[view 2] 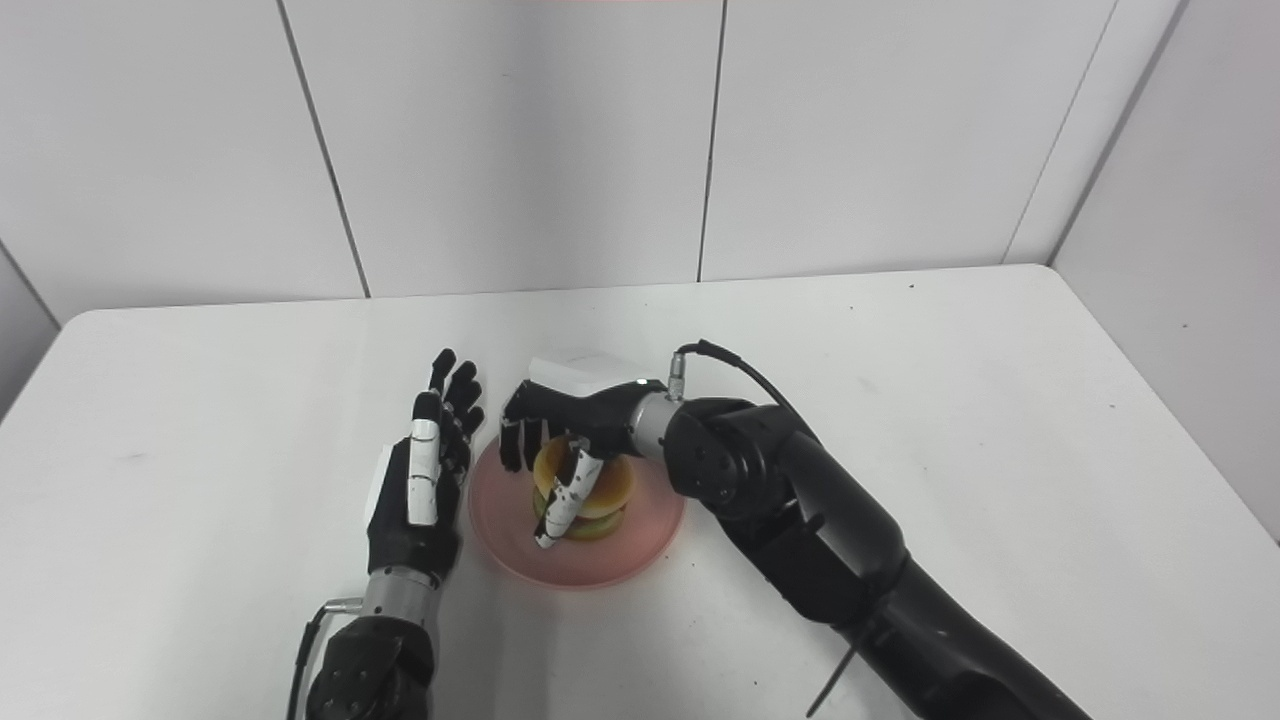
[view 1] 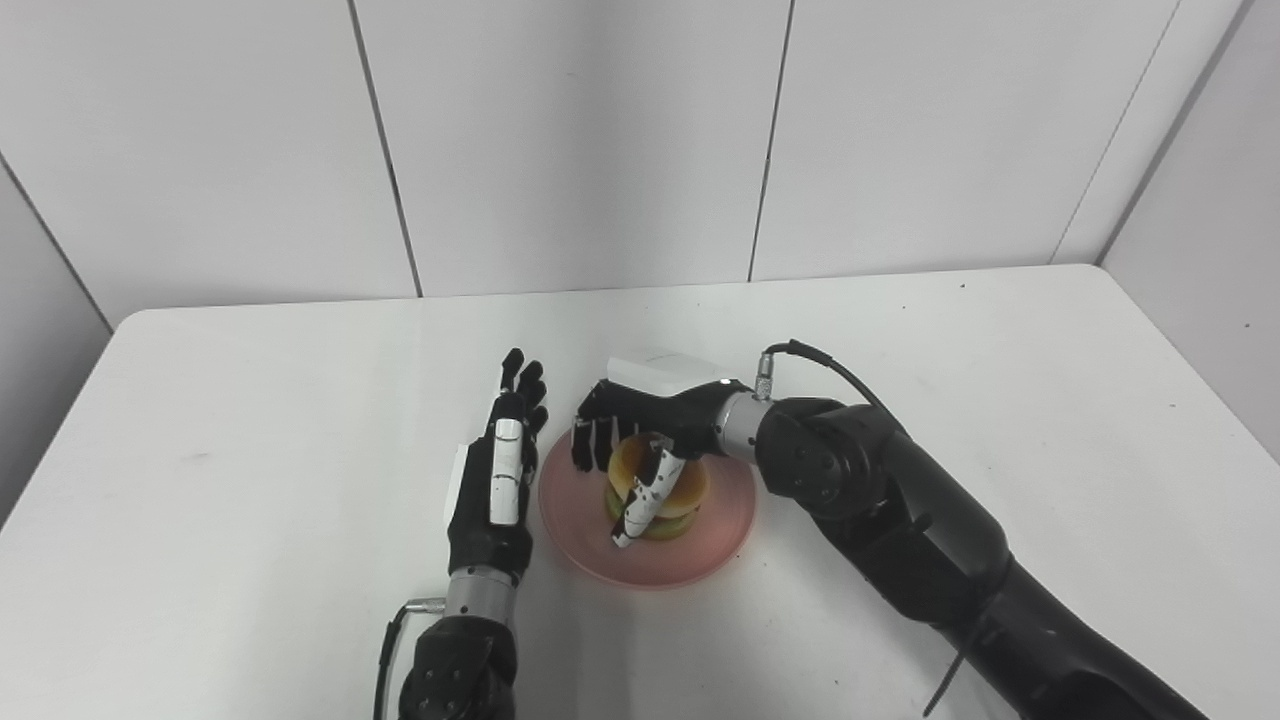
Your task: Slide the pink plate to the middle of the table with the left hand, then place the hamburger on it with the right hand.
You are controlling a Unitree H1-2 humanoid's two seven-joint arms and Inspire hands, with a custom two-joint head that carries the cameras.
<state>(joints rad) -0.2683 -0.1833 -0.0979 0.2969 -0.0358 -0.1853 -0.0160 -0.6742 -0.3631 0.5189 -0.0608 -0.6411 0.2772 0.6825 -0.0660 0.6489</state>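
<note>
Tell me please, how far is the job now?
Done: the pink plate lies near the middle of the table, the open left hand beside its rim. In hand: the right hand is closed around the hamburger, which sits on the plate. Left: letting go and pulling the arm away.

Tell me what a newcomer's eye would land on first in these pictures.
First, the hamburger sitting on the pink plate near the middle of the white table, the only colour in the scene. The right hand is wrapped around it from above, fingers on its far side and thumb across its front. The left hand rests open beside the plate's left rim, fingers pointing away from the robot.
</note>
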